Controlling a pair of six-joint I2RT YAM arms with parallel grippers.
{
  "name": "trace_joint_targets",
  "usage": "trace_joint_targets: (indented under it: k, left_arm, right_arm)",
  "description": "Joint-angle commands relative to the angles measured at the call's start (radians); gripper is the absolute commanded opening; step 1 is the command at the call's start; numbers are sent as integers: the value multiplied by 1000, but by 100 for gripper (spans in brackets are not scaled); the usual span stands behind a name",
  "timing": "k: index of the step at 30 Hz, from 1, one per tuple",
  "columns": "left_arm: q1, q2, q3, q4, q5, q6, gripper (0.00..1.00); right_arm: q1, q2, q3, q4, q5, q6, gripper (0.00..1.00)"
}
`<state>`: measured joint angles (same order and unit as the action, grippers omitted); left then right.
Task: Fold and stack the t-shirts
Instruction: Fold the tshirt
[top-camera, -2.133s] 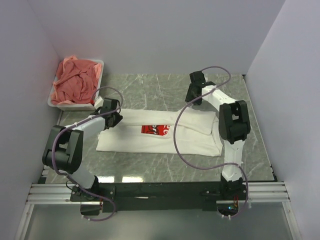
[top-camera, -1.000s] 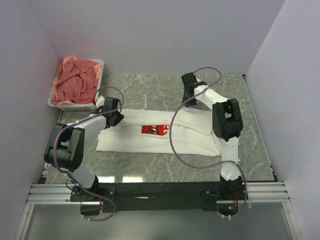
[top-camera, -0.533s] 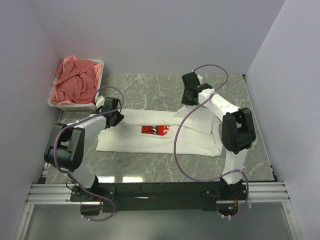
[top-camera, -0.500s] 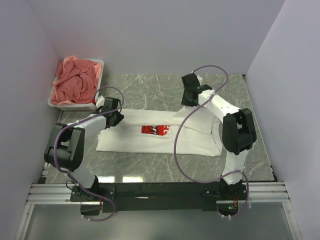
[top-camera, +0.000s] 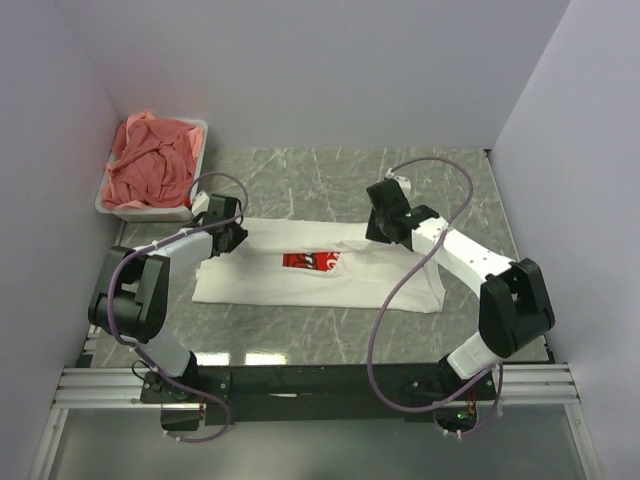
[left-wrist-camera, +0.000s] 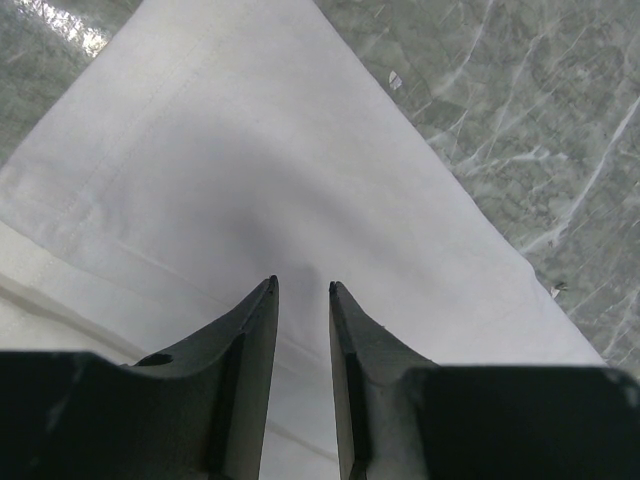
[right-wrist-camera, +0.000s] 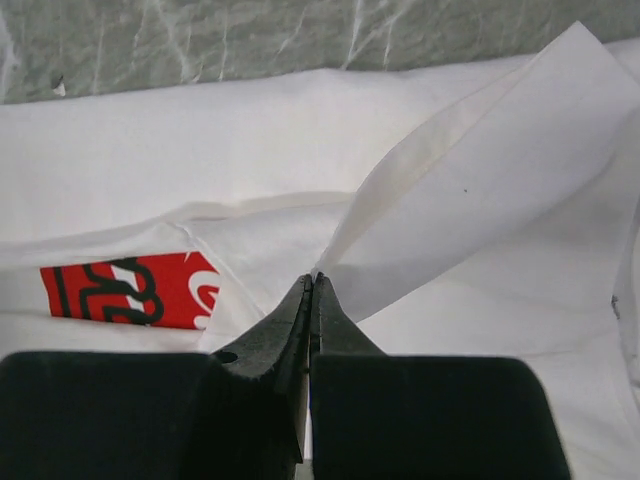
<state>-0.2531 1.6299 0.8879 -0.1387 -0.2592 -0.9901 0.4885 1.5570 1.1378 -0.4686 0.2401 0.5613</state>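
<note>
Right gripper (right-wrist-camera: 311, 283) clenched on raised fold of white t-shirt (top-camera: 300, 285). Left gripper (left-wrist-camera: 302, 290) slightly released, low over shirt's corner.

1 white t-shirt (top-camera: 300, 283), red chest print (top-camera: 311, 261) facing up, lies partly folded on the table (top-camera: 300, 180); right-side flap raised, creased. Salmon-pink t-shirts (top-camera: 150, 165): crumpled heap in tub (top-camera: 150, 212), far-left corner.

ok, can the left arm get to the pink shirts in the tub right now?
Probably yes. The left gripper rests on the white t-shirt just beside the tub, nothing between them, jaws slightly apart and apparently holding nothing. The pink shirts lie heaped above its open rim.
</note>
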Motion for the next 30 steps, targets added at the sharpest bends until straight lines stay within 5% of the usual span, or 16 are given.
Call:
trace_joint_targets:
  k: [1, 15, 30]
  left_arm:
    - [-5, -15, 19, 28, 6, -7, 32]
    - [-5, -10, 13, 30, 9, 8, 33]
    - [-5, 1, -9, 34, 11, -5, 30]
  right_arm:
    - [45, -69, -64, 54, 34, 51, 0]
    - [160, -209, -312, 149, 93, 163, 0]
    - [162, -310, -552, 465, -30, 253, 2]
